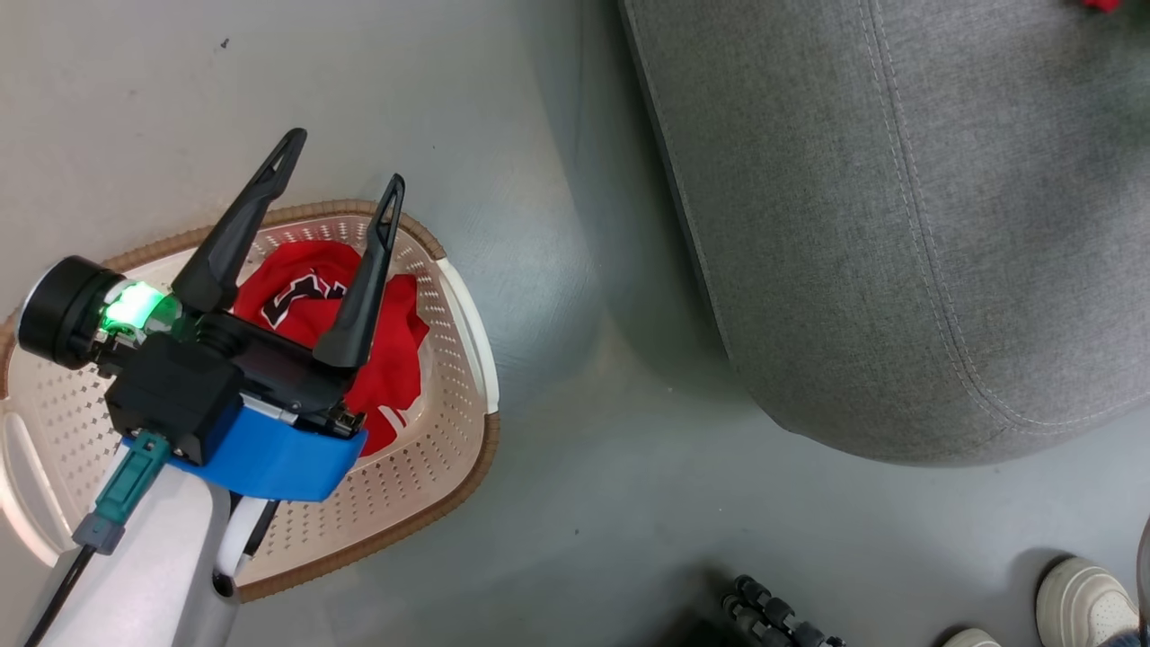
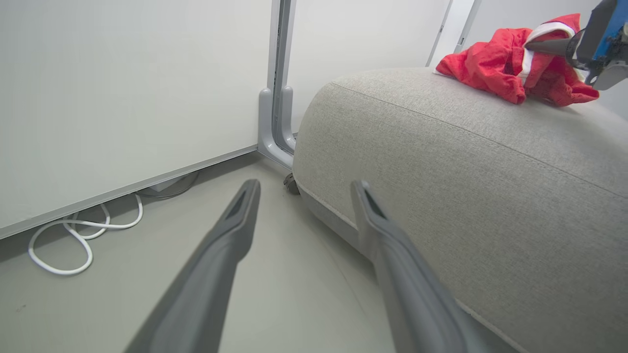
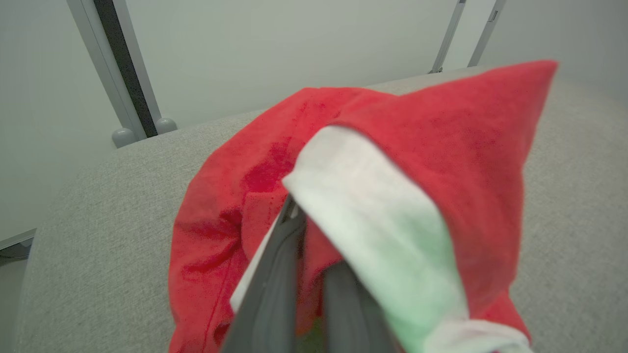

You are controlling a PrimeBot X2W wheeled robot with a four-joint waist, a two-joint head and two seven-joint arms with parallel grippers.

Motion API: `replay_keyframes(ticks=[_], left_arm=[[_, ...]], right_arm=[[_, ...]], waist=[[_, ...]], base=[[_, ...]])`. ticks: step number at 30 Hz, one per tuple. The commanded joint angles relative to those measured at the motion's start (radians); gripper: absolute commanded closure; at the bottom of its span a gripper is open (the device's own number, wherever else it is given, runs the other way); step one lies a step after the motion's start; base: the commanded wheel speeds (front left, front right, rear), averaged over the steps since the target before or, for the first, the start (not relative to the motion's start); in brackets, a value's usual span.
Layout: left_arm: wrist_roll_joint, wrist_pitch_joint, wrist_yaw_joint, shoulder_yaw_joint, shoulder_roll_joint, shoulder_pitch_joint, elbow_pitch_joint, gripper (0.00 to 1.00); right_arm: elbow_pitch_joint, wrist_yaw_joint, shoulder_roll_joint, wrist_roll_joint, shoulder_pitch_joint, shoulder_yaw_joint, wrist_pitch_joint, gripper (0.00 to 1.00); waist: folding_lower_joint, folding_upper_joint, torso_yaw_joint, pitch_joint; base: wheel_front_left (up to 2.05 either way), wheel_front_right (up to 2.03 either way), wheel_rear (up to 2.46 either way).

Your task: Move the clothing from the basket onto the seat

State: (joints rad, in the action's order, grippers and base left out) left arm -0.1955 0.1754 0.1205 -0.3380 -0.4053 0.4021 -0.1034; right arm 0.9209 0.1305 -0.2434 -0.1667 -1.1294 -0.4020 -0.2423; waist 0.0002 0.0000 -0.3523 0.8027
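One piece of red clothing (image 1: 395,359) with a black-and-white emblem lies crumpled in the cream basket (image 1: 436,431) on the floor. Above it hovers my left gripper (image 1: 343,162), open and holding nothing; its fingers (image 2: 235,230) point past the basket at the floor beside the seat (image 2: 466,171). A second red garment with white trim (image 2: 495,63) rests on top of the grey seat (image 1: 898,225). My right gripper (image 3: 301,230) is shut on that garment's (image 3: 422,147) fold, just above the cushion (image 3: 98,220). From the left wrist, the right gripper (image 2: 532,46) appears pinching the cloth.
A white wall panel (image 2: 122,98) with a grey post (image 2: 277,122) stands behind the seat, with a white cable (image 2: 78,235) looped on the floor. A person's white shoes (image 1: 1078,602) and a black tripod (image 1: 773,620) are at the lower right. Bare floor (image 1: 584,404) lies between basket and seat.
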Motion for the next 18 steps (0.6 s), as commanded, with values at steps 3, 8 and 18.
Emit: replay_keyframes(ticks=[3,8,18], left_arm=[[-0.005,0.008,-0.007,-0.006,0.002,0.009,-0.001,0.00],[-0.015,0.022,-0.007,-0.016,0.015,0.001,0.025,0.00],[-0.071,0.076,-0.019,-0.033,0.095,-0.065,0.154,0.00]], right_arm=[[0.029,0.001,-0.006,0.016,-0.020,0.001,-0.016,0.76],[0.049,0.001,-0.007,0.031,-0.003,0.007,-0.021,0.00],[-0.005,0.000,0.024,0.091,0.163,0.079,-0.024,0.00]], waist=[[-0.0002,0.0000,0.003,-0.015],[-0.0002,0.0000,0.010,-0.054],[-0.0002,0.0000,0.062,-0.270]], base=[[0.00,0.00,0.00],[0.00,0.00,0.00],[0.00,0.00,0.00]])
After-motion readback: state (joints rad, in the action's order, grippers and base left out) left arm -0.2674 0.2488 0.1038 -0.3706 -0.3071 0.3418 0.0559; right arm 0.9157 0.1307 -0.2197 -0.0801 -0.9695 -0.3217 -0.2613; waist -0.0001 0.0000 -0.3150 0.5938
